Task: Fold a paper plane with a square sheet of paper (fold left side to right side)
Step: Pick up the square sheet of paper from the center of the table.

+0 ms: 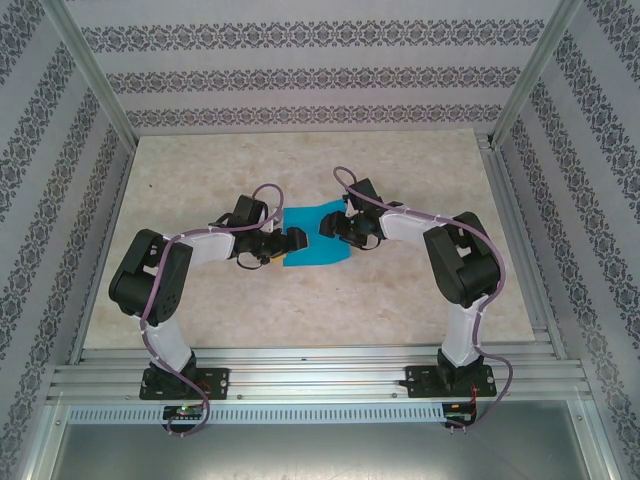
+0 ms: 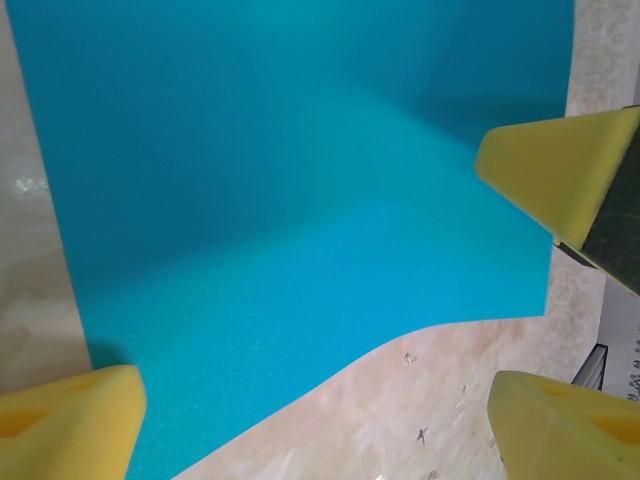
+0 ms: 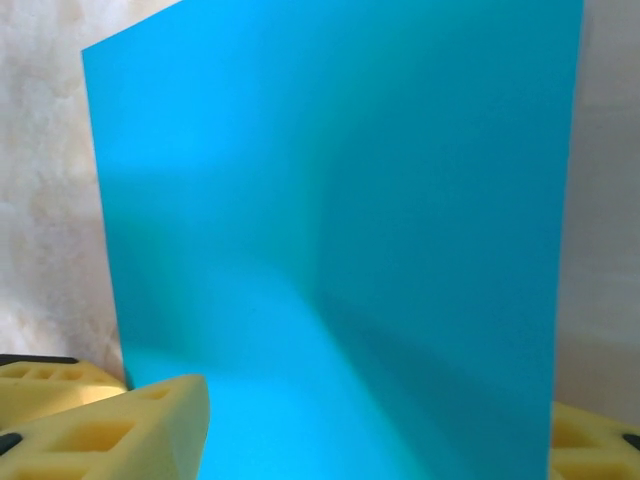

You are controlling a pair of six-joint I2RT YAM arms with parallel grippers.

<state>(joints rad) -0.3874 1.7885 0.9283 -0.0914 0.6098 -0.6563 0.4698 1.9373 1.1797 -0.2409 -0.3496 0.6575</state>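
Roughly mid-table [image 1: 200, 300], the left arm [image 1: 150, 275] and right arm [image 1: 465, 260] reach inward, elbows out, wrists low. Between them lies the square sheet of paper [image 1: 318, 250], skewed slightly off the table's edges and bowed. The left gripper [image 1: 293, 240] at its left edge gapes wide. The right gripper [image 1: 328, 226] straddles its right part, jaws apart.

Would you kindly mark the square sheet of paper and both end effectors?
square sheet of paper [image 1: 322, 248], top external view, middle.
left end effector [image 2: 310, 430], left wrist view, midway between fingertips.
right end effector [image 3: 345, 435], right wrist view, midway between fingertips.
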